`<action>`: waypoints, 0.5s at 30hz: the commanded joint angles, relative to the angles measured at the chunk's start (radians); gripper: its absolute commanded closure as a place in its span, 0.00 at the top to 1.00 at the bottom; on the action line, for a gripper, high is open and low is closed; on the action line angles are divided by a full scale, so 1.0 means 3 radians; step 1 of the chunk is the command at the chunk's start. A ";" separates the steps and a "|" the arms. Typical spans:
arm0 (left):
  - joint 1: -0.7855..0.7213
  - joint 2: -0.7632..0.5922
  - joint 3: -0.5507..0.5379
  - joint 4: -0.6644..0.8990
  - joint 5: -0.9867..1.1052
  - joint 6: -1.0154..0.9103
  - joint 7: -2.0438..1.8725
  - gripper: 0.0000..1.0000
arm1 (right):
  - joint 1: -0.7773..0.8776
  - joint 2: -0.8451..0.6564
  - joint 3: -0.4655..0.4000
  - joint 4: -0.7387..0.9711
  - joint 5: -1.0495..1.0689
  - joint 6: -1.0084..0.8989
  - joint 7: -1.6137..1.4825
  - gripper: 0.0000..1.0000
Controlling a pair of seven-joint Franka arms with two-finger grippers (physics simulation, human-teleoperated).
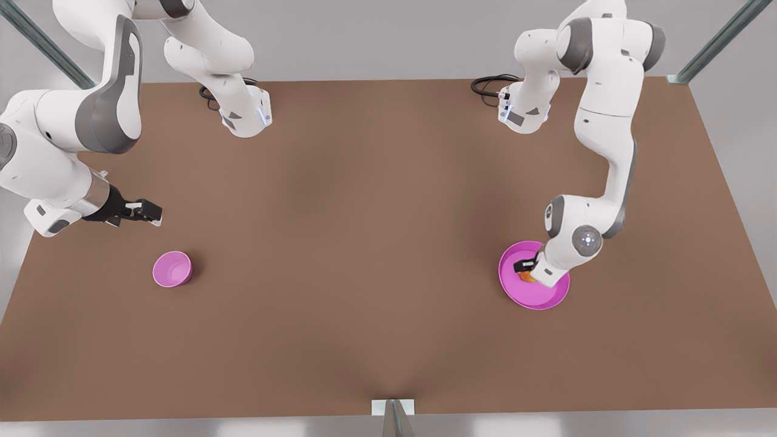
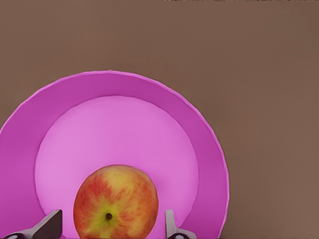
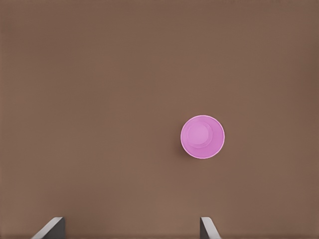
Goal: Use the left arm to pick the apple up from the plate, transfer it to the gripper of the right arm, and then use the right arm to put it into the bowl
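While the apple (image 2: 115, 202) sits on the plate (image 1: 546, 297), left gripper (image 1: 525, 269) straddles it, fingers (image 2: 48, 226) spread, not touching. Right gripper (image 1: 138, 212) hovers spread near the bowl (image 1: 172, 269).

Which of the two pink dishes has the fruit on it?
The wide, flat plate on the front view's right, under the left gripper. An apple sits on it. The small deep bowl holds nothing.
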State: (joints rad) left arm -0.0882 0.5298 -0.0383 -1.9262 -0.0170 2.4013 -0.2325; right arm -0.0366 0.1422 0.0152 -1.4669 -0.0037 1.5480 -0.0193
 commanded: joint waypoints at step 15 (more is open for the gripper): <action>0.0003 0.0203 0.0000 0.0003 0.0006 0.0351 -0.0227 0.83 | -0.0001 -0.0003 0.0001 0.0001 0.0007 -0.0001 -0.0007 1.00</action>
State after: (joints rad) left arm -0.0876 0.5912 -0.0383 -1.9256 -0.0169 2.4983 -0.2673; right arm -0.0366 0.1422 0.0148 -1.4670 -0.0033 1.5482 -0.0204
